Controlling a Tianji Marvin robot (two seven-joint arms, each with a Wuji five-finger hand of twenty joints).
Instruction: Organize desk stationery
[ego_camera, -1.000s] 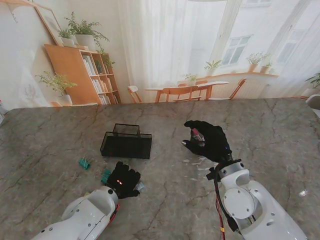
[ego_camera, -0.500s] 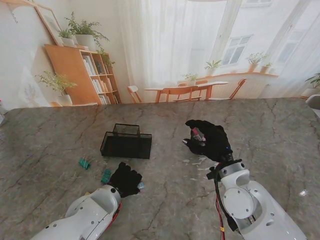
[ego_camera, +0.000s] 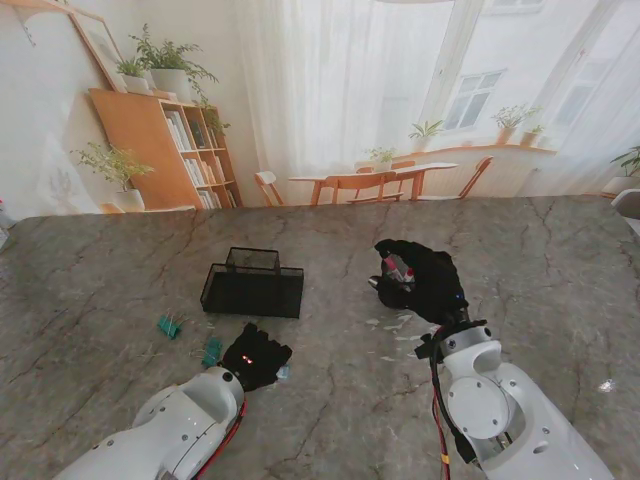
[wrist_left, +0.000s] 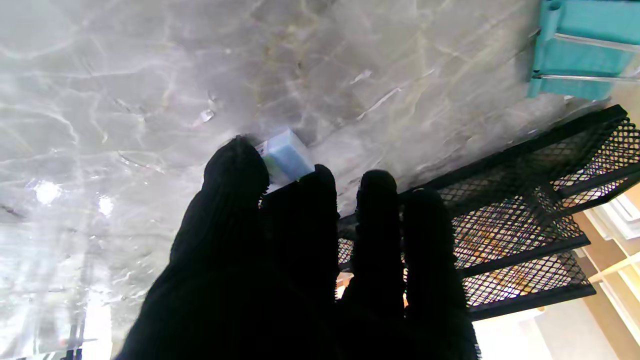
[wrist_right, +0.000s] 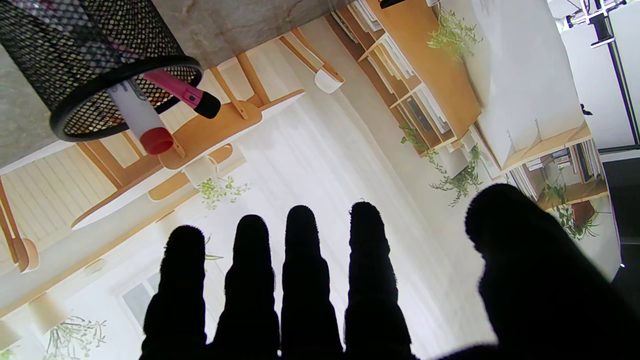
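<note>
Blue-and-white, the eraser (wrist_left: 286, 159) lay on the table just beside the mesh tray (ego_camera: 252, 289), pinched by the left hand (ego_camera: 256, 357); lifting it trayward seemed next, the right hand (wrist_right: 320, 280) held open, empty.

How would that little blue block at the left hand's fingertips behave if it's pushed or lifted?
The blue block looks boxy with flat faces, so it should stay put rather than roll. It is small next to the left hand, so it is probably light. The table looks polished, so a nudge may well slide the block away.
</note>
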